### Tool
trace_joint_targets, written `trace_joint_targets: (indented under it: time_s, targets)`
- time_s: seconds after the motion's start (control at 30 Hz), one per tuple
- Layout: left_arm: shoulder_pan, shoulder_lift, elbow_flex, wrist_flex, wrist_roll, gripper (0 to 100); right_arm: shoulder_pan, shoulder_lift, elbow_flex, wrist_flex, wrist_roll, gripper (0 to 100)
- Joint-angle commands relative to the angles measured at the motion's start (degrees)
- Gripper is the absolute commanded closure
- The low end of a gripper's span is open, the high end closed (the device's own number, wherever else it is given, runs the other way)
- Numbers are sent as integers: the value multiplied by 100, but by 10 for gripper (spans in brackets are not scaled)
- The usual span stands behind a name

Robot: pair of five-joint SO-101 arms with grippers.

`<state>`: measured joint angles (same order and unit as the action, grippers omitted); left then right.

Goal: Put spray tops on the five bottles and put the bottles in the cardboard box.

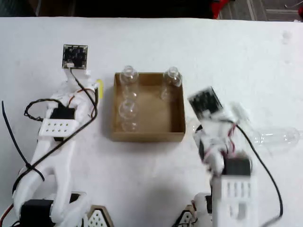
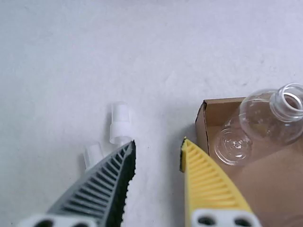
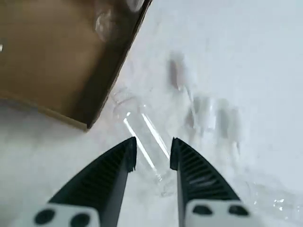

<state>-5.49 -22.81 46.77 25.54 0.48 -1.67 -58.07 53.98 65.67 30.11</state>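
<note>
White table (image 1: 156,42), cloth-covered, carries everything.

Brown open-topped cardboard box (image 1: 149,137): the reference for all positions below.

Left arm stands on the side of the box that my left wrist view looks across. Left gripper (image 2: 157,144), one grey ribbed finger and one yellow: released, jaws parted, nothing between them. It hangs just outside the box's wall, near one of the corners farthest from my arm bases.

Right arm is on the opposite side of the box. Right gripper (image 3: 152,142), two black ribbed fingers: also released, jaws parted. It is just outside a box corner on the arm-base side.

Clear plastic bottles, none capped:
- Three counted inside the box: one (image 1: 129,75) in the far corner on my left arm's side, one (image 1: 173,78) in the other far corner, and one (image 1: 127,109) against the left-arm wall. I cannot tell if there is a fourth.
- One lying bottle (image 3: 137,125) on the table beside the box corner, running straight into the gap of my right gripper. I cannot tell whether the pads touch it.
- One lying bottle (image 1: 279,138) well apart from the box, beyond my right arm.

White plastic spray tops: two (image 2: 119,122) (image 2: 93,153) lie on the table outside the box, just off the grey finger's tip. More tops (image 3: 203,113), blurred, lie beyond the bottle at my right gripper.
</note>
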Motion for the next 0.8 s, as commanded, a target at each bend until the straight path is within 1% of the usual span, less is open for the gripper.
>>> trace_joint_targets:
  time_s: [0.0, 0.1, 0.13, 0.17, 0.3, 0.37, 0.47, 0.63, 0.77]
  targets:
    - [13, -13, -35, -132, 18, 846, -48, 1437, -721, 233, 70, 905]
    - [13, -13, -35, -132, 18, 846, -48, 1974, -809, 215, 79, 981]
    - [13, -13, -35, -132, 18, 846, -48, 2053, -809, 215, 79, 986]
    - [13, -13, -35, -132, 18, 846, -48, 2097, -809, 207, 97, 974]
    - [13, -13, -35, -132, 18, 846, -233, 2193, -756, 233, 475, 981]
    - [13, -13, -35, -132, 18, 846, -268, 2220, -712, 171, 501, 981]
    - [13, -13, -35, -132, 18, 846, -233, 2466, -677, -198, 510, 981]
    - [13, -13, -35, -132, 18, 846, -22, 3354, -721, -664, 519, 981]
    - [13, -13, -35, -132, 18, 846, 356, 3670, -870, -1051, 492, 981]
